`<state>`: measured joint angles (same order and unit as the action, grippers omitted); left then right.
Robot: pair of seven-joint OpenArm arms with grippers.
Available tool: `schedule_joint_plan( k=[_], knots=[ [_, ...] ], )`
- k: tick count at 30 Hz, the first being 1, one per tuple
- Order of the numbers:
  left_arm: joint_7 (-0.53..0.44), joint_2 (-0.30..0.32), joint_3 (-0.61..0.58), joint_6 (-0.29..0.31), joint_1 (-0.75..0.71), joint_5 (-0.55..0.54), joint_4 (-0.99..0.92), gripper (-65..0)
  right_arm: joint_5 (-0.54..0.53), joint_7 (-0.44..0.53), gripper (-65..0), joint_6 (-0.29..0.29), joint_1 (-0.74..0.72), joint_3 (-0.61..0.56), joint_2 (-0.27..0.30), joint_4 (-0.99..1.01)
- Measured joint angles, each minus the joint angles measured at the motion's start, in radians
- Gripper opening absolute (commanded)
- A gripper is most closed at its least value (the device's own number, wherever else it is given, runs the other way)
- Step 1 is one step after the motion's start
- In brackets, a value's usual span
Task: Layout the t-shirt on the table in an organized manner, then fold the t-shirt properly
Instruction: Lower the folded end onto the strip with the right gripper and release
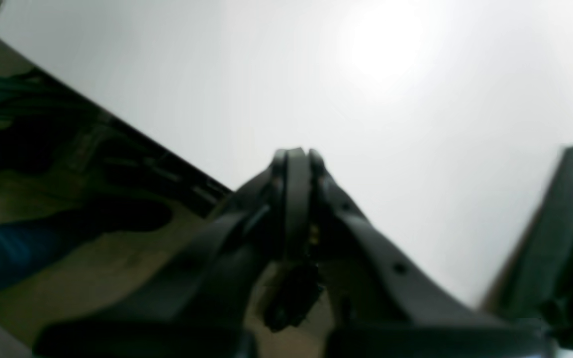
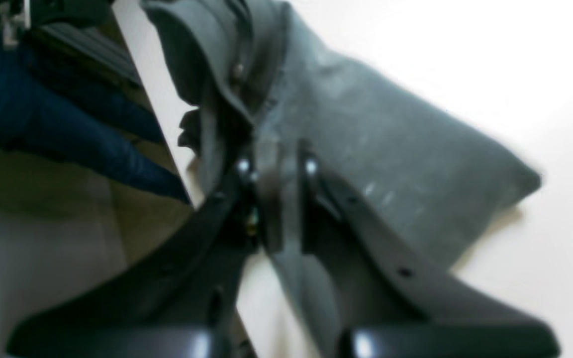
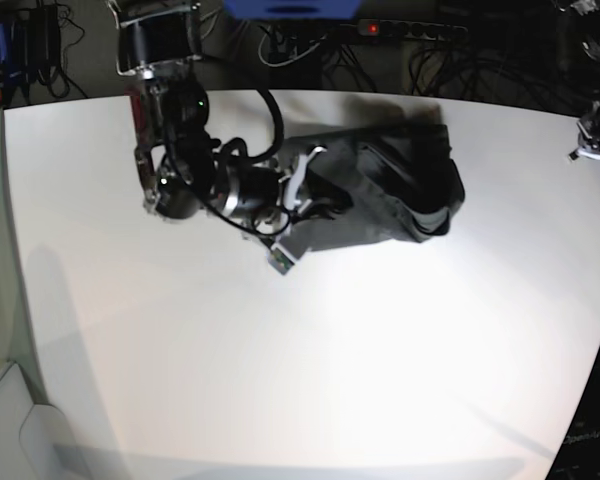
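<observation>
T-shirt point(image 3: 380, 190) lies bunched at the table's point(image 3: 280, 380) far middle, long axis across it. Right gripper point(image 2: 276, 169) is nearly shut and empty above the cloth's left part; left gripper point(image 1: 296, 159), clenched empty, sits well apart.
</observation>
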<state>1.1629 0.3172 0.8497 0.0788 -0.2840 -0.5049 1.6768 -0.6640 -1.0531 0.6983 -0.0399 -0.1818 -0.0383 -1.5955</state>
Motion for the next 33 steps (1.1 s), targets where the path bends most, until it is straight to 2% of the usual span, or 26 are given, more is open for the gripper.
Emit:
schedule_joint_plan(
  k=[2,4,6,9,14,17,23,28,33],
  knots=[
    [0.001,0.016,0.005,0.055,-0.001,0.006,-0.015,-64.8,0.009,-0.017,-62.0,0.000,0.037,0.005,0.016,0.001],
    [0.001,0.017,0.006,0.082,-0.001,0.010,-0.020,-64.8,0.010,-0.014,-62.0,0.000,0.059,0.011,0.018,0.001],
    [0.001,0.014,0.005,0.099,0.000,0.006,-0.020,-64.8,0.007,0.031,-61.9,0.000,0.067,0.000,0.025,0.003],
    [0.001,0.011,0.003,0.102,0.000,0.006,-0.020,-64.8,-0.001,0.102,-61.8,0.000,0.075,0.005,0.032,0.029],
    [0.000,0.010,0.003,0.103,-0.001,0.006,-0.019,-64.8,0.005,0.101,-61.8,-0.003,0.053,0.000,0.033,0.159],
    [0.002,0.009,0.003,0.102,-0.007,0.007,-0.019,-64.8,0.006,0.137,-61.8,-0.004,0.034,-0.004,0.034,0.202],
    [0.001,0.006,0.003,0.101,-0.006,0.007,-0.019,-64.8,0.006,0.153,-61.8,-0.006,0.023,-0.130,0.029,0.204],
    [0.001,0.004,0.003,0.102,-0.006,0.006,-0.019,-64.8,0.002,0.227,-61.7,-0.006,-0.003,-0.195,-0.004,0.263],
    [0.001,0.003,0.003,0.102,-0.006,0.003,-0.019,-64.8,0.014,0.229,-61.7,-0.008,-0.038,-0.305,-0.035,0.275]
  ],
)
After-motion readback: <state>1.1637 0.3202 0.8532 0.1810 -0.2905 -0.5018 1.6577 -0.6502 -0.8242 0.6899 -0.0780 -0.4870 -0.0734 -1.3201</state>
